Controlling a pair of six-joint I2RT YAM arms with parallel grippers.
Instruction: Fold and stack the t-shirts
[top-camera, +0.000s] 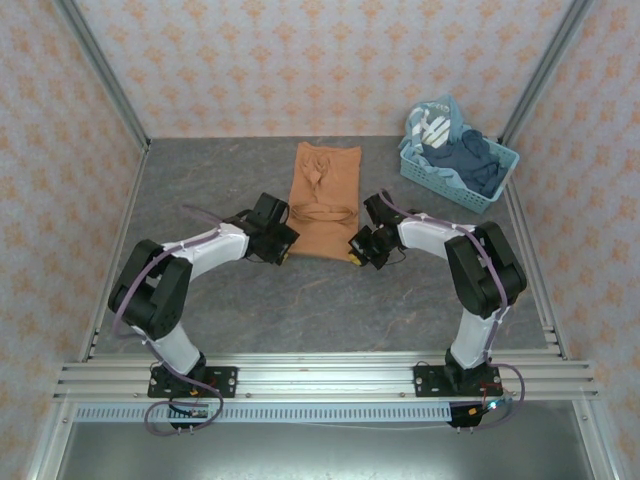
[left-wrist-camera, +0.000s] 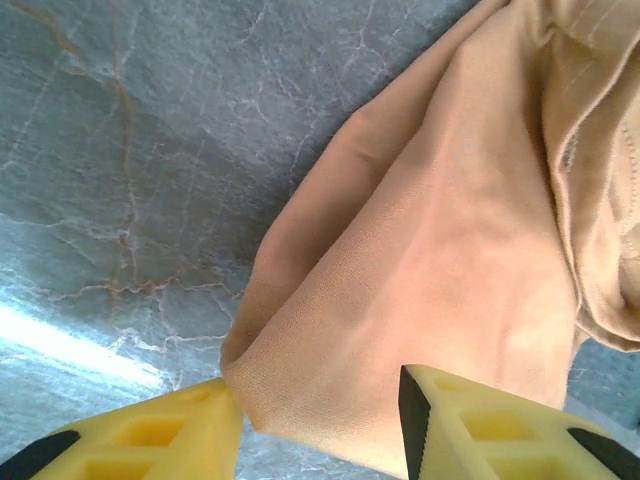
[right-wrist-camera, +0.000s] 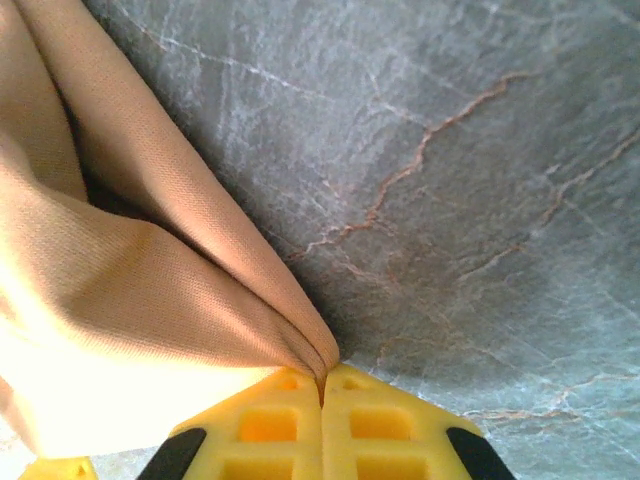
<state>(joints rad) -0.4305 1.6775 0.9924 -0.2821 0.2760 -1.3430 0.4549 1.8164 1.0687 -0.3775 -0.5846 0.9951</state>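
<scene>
1. The left end effector (left-wrist-camera: 315, 385) is low over the counter (top-camera: 330, 310) with its yellow fingers (left-wrist-camera: 180, 430) apart. The near-left corner of the t-shirt (left-wrist-camera: 440, 250) lies in the gap between them and brushes one finger, but it is not pinched.
2. The right end effector (right-wrist-camera: 322, 378) has its fingers pressed together, clamped on a fold at the t-shirt's (right-wrist-camera: 120, 300) near-right corner.
3. From above we see the left arm (top-camera: 190, 255) and the right arm (top-camera: 450, 240) rising from the near edge. Their elbows are bent outward and their forearms angle inward, so the left end effector (top-camera: 283, 243) and right end effector (top-camera: 358, 247) flank the cloth.
4. The orange-brown t-shirt (top-camera: 325, 205) lies mid-counter as a narrow strip running near to far.
5. At the far right stands a light blue basket (top-camera: 458, 165) holding blue clothes.
</scene>
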